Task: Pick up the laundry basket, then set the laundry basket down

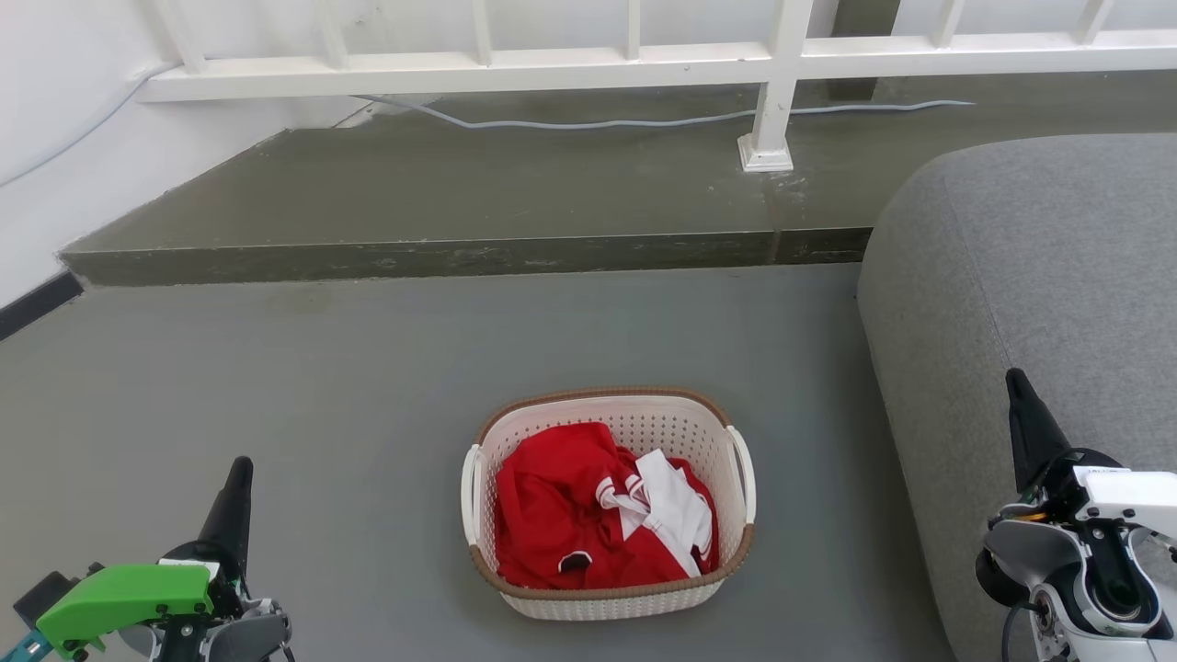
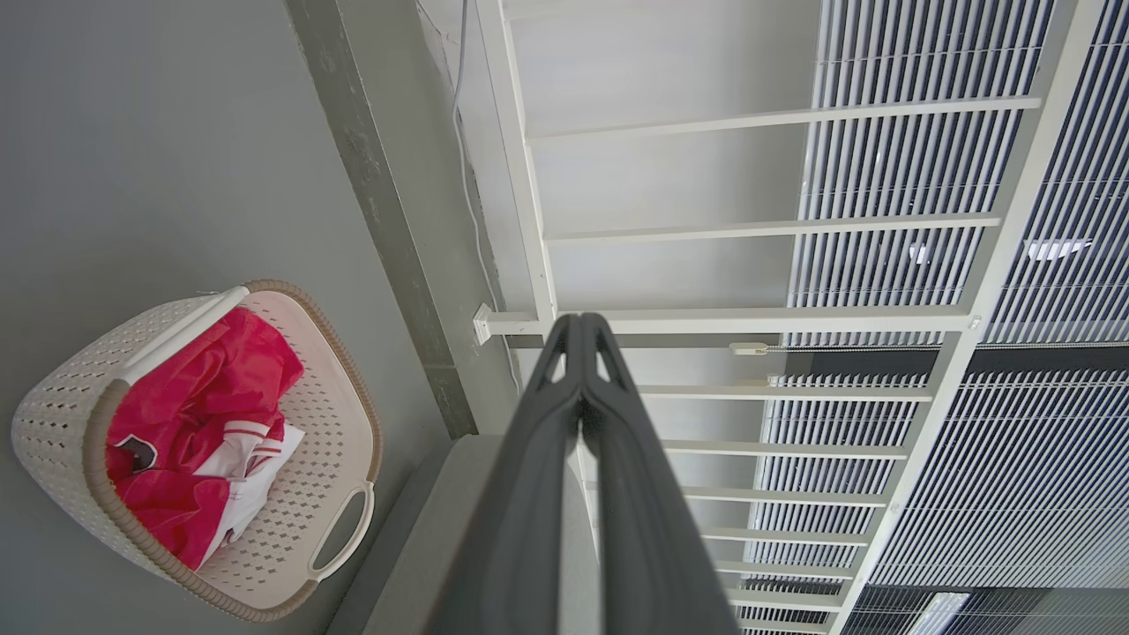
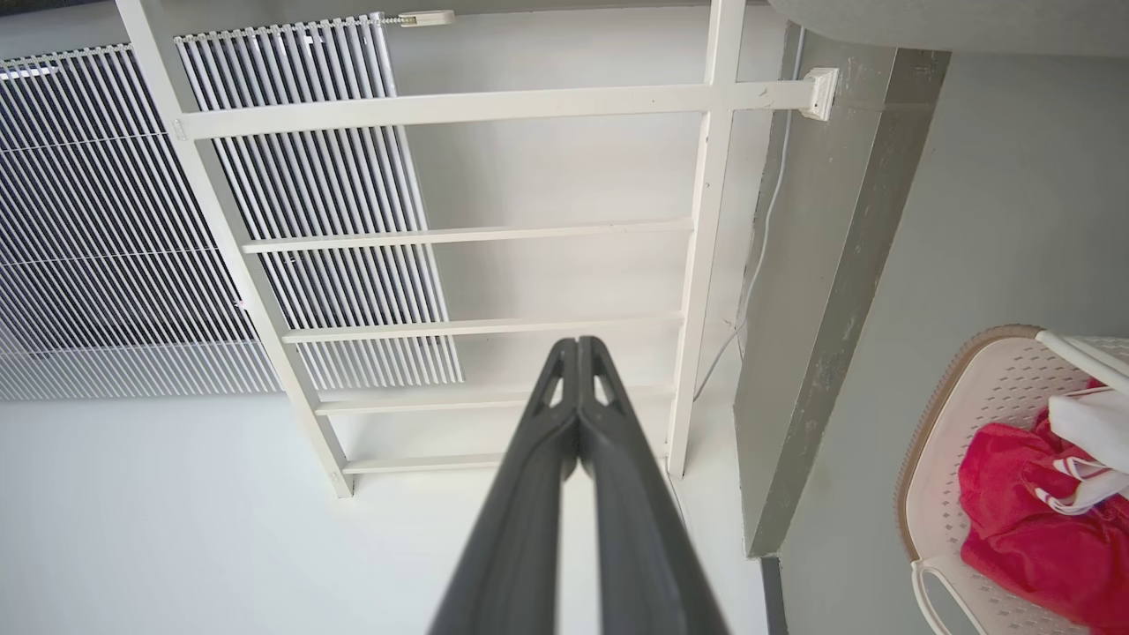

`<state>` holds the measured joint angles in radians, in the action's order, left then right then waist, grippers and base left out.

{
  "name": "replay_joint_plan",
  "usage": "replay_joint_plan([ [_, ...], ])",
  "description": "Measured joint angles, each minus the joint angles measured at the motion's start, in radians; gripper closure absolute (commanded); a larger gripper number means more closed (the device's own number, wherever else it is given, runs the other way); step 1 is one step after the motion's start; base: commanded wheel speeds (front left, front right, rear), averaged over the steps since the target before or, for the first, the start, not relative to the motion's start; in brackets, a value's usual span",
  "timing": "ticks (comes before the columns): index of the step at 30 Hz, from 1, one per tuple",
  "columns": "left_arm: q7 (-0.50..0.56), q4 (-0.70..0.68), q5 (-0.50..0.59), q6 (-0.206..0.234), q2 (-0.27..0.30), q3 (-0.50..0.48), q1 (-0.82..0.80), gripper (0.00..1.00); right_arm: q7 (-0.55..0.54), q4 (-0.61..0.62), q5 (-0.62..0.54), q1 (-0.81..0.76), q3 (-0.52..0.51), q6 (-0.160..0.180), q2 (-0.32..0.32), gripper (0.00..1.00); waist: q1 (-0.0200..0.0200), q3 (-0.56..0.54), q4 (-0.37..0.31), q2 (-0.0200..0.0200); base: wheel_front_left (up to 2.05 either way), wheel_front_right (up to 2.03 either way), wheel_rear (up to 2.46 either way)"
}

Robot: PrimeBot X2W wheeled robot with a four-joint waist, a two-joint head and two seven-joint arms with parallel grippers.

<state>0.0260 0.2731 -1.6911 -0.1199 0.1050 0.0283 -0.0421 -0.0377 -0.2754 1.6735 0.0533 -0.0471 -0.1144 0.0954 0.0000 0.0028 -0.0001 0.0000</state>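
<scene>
The small cream-white perforated plastic laundry basket (image 1: 611, 602) sits on the grey floor (image 1: 322, 368) between the left gripper (image 1: 241, 466) and right gripper (image 1: 1014, 377), both pinched together and empty. Lifting by 1 white handle (image 1: 743, 473) could tip it, spilling the red clothing (image 1: 552, 515).

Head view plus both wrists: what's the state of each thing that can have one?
laundry basket: upright on the floor, ungripped, holding clothes.
red and white clothes: crumpled inside the basket.
left gripper: shut, empty, apart from the basket.
right gripper: shut, empty, apart from the basket.
</scene>
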Motion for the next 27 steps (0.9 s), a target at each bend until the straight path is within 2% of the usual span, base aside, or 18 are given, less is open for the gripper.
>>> replay_joint_plan([
  [27,0.001,0.004,0.000,-0.002,-0.001,-0.004,-0.001,1.00,-0.003,-0.003,0.000,0.000,-0.002,0.000,-0.001,1.00,0.0000,0.000,0.000,0.0000,0.00,0.00,0.00],
])
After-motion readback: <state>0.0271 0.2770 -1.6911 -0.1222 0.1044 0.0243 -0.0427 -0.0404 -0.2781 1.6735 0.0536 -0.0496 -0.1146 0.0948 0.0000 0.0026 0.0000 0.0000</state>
